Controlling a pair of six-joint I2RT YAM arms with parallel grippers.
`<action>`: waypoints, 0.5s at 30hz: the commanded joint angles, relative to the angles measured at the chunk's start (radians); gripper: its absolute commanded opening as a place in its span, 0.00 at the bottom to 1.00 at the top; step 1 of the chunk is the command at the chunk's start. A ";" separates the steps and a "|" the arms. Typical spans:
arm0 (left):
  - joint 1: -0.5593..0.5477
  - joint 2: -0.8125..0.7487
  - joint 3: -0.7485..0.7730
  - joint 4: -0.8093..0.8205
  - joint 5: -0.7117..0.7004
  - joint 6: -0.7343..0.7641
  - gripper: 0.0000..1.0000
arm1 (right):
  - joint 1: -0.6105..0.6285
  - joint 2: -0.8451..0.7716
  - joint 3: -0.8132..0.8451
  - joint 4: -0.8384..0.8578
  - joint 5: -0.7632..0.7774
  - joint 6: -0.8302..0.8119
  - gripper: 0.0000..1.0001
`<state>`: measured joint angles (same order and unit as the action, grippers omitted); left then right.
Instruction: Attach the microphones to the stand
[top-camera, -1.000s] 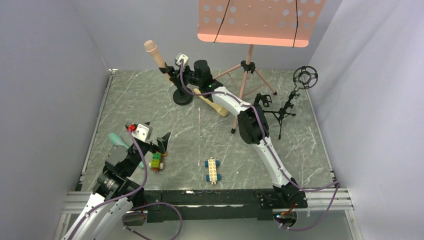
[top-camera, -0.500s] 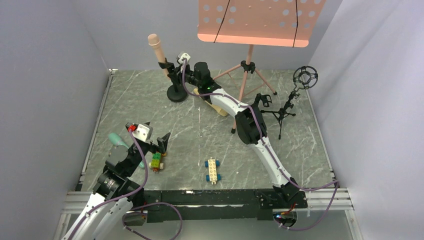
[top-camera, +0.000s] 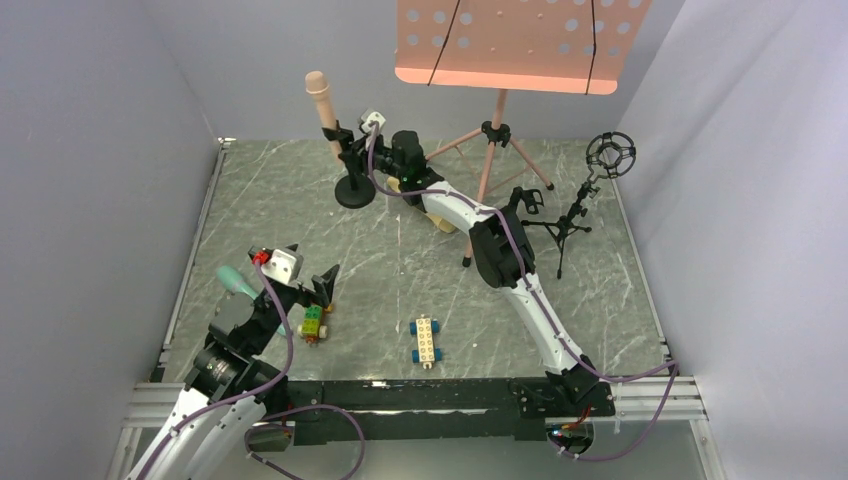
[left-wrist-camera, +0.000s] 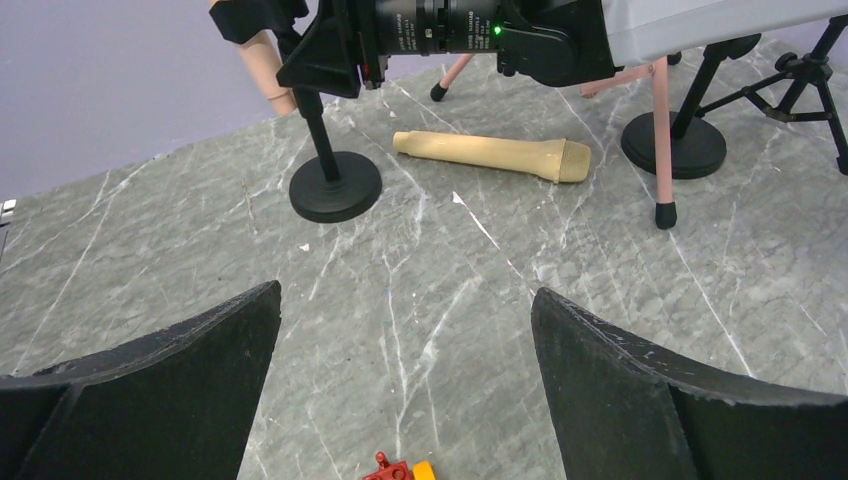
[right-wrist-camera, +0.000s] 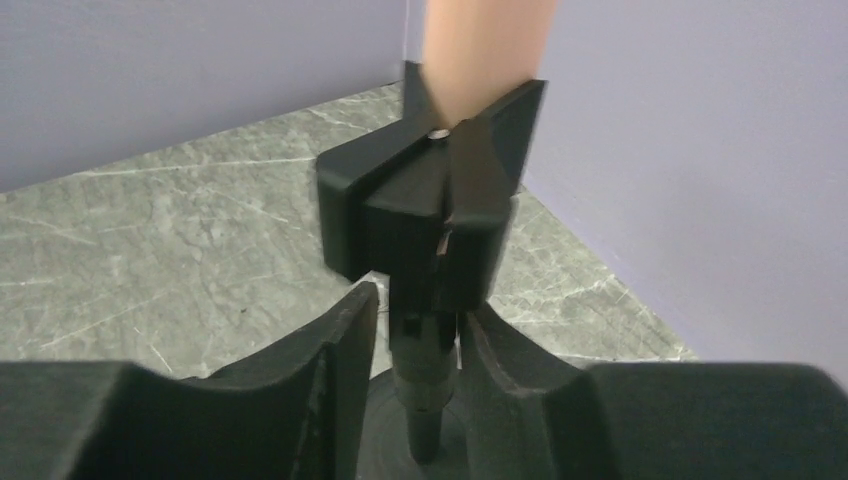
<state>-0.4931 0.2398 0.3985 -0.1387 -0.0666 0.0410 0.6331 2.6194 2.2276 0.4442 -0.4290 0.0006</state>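
The pink microphone (top-camera: 320, 100) sits in the clip of a black round-base stand (top-camera: 355, 190) at the back, leaning slightly left. My right gripper (top-camera: 350, 150) is partly open around this stand's post (right-wrist-camera: 430, 360) just below the clip (right-wrist-camera: 430, 215); the pink microphone (right-wrist-camera: 485, 55) rises above it. The pale yellow microphone (left-wrist-camera: 490, 155) lies flat on the table beside the stand's base (left-wrist-camera: 335, 187); my right arm mostly hides it in the top view. The teal microphone (top-camera: 238, 283) lies at the left beside my left arm. My left gripper (left-wrist-camera: 405, 295) is open and empty above the table.
A pink music stand (top-camera: 520, 40) on tripod legs (top-camera: 490, 180) stands at the back. A black tripod stand with a ring mount (top-camera: 610, 155) is at the right. A second black round base (left-wrist-camera: 672, 150) sits behind a pink leg. Two toy brick cars (top-camera: 314, 325) (top-camera: 425, 340) lie near the front.
My right gripper has tipped the stand with the pink microphone from a left lean to nearly upright, and its base has shifted slightly. The left arm has barely moved.
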 joint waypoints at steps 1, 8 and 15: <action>0.004 0.002 0.001 0.045 -0.008 -0.003 0.99 | -0.003 -0.082 -0.016 0.028 -0.042 -0.005 0.43; 0.003 -0.004 0.008 0.045 0.000 -0.004 0.99 | -0.004 -0.122 -0.031 -0.007 -0.063 -0.016 0.70; 0.003 -0.049 0.028 0.004 -0.005 -0.024 0.99 | -0.011 -0.208 -0.086 -0.141 -0.071 -0.046 1.00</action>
<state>-0.4931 0.2226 0.3981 -0.1345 -0.0669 0.0376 0.6315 2.5515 2.1685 0.3626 -0.4747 -0.0242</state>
